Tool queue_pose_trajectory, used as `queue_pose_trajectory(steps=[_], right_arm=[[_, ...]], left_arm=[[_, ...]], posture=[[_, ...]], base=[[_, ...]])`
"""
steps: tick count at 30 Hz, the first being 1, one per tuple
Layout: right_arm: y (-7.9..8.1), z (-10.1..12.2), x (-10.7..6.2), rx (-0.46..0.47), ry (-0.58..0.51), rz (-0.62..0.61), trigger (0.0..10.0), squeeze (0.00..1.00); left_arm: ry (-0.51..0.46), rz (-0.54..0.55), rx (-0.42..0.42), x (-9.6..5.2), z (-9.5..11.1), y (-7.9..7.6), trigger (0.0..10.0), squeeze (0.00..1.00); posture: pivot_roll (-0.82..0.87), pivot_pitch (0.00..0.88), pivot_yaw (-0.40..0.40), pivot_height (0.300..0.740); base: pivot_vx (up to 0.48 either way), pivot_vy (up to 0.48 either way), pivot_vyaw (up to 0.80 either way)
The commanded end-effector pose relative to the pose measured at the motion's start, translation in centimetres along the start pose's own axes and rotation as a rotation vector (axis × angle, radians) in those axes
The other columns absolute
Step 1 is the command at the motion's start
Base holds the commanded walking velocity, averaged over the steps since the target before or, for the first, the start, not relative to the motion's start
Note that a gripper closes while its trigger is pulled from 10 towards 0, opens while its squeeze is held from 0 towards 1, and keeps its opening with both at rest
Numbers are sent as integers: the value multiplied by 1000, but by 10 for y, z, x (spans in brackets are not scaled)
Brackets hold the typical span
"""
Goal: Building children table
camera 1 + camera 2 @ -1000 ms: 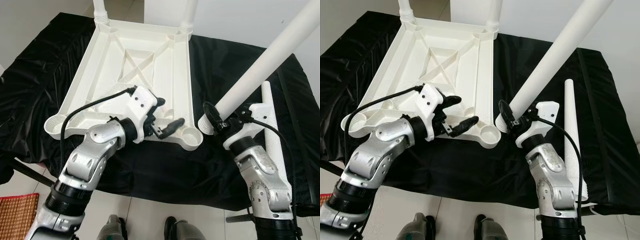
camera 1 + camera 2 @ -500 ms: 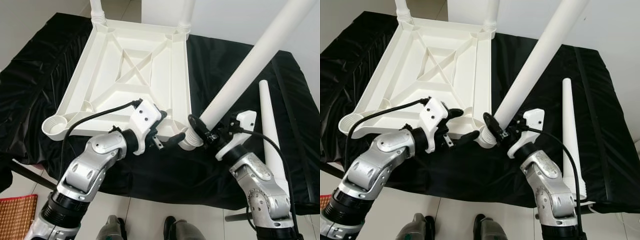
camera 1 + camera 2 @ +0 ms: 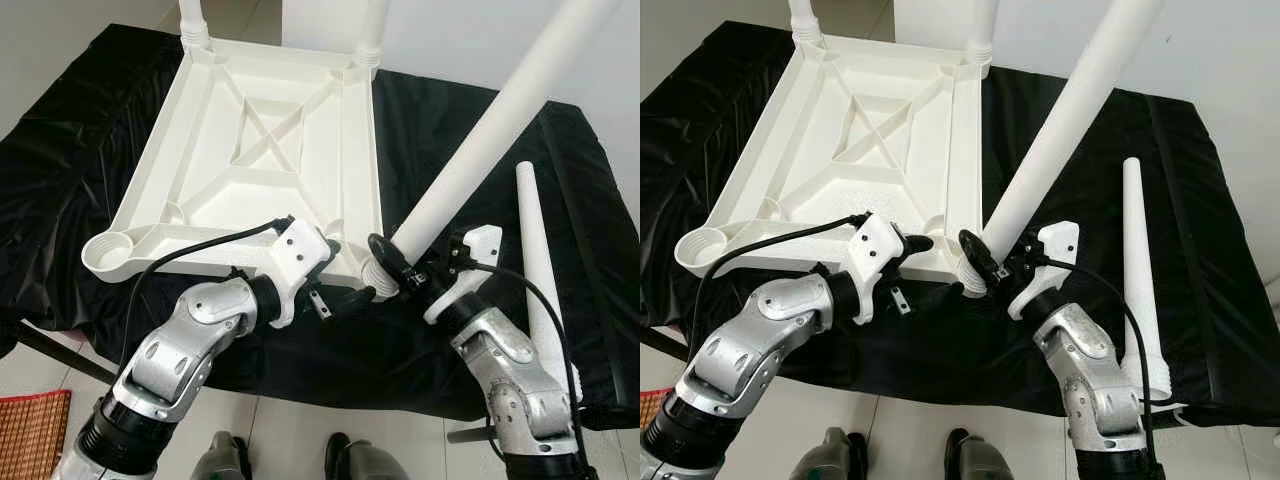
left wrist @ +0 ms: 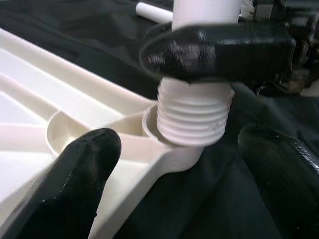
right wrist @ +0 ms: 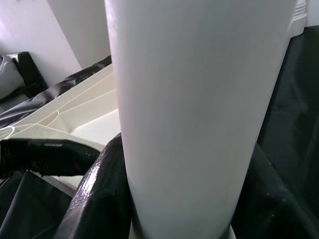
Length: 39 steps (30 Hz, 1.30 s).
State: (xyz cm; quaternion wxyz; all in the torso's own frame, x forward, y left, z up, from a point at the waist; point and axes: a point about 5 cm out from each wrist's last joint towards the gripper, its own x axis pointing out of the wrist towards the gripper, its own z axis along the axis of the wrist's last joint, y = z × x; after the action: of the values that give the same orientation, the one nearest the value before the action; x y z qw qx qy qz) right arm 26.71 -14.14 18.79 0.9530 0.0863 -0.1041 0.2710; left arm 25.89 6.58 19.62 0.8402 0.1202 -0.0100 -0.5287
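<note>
White plastic leg (image 3: 480, 140) clamped in right gripper (image 3: 388, 262); left gripper (image 3: 345, 278) spread wide astride corner socket (image 4: 164, 144), holding nothing. Stand leg upright w/ threads square before twisting.

No text, label, brand, number or sign can be read in any of the views. The white plastic tabletop (image 3: 270, 150), the white leg (image 3: 490, 140) and the black cloth (image 3: 60, 170) all show plain, unmarked surfaces.
</note>
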Motion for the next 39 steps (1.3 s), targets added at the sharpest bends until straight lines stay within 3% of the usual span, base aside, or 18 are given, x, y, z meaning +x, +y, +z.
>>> queue_pose_trajectory(steps=[1, 14, 19, 27, 39], right_arm=[[-9, -13, -5, 26, 50, -72, 10000, 0], [-15, -26, -10, 39, 78, -146, 10000, 0], [-8, -25, -11, -11, 88, -79, 10000, 0], [-9, -24, -14, -101, 109, -54, 10000, 0], [5, -25, -18, -192, 80, -30, 10000, 0]], left_arm=[[6, -34, 8, -2, 1, -6, 10000, 0], [21, -49, 13, -5, 2, -8, 10000, 0], [20, -46, 17, -5, 3, -7, 10000, 0], [24, -41, 15, -6, 3, -6, 10000, 0], [18, -35, 16, -6, 6, -5, 10000, 0]], posture=[[46, 186, -75, 740], [45, 186, -72, 740], [39, 187, -66, 740], [36, 197, -66, 740], [35, 202, -64, 740]], base=[[0, 0, 0], [0, 0, 0], [0, 0, 0], [0, 0, 0], [0, 0, 0]])
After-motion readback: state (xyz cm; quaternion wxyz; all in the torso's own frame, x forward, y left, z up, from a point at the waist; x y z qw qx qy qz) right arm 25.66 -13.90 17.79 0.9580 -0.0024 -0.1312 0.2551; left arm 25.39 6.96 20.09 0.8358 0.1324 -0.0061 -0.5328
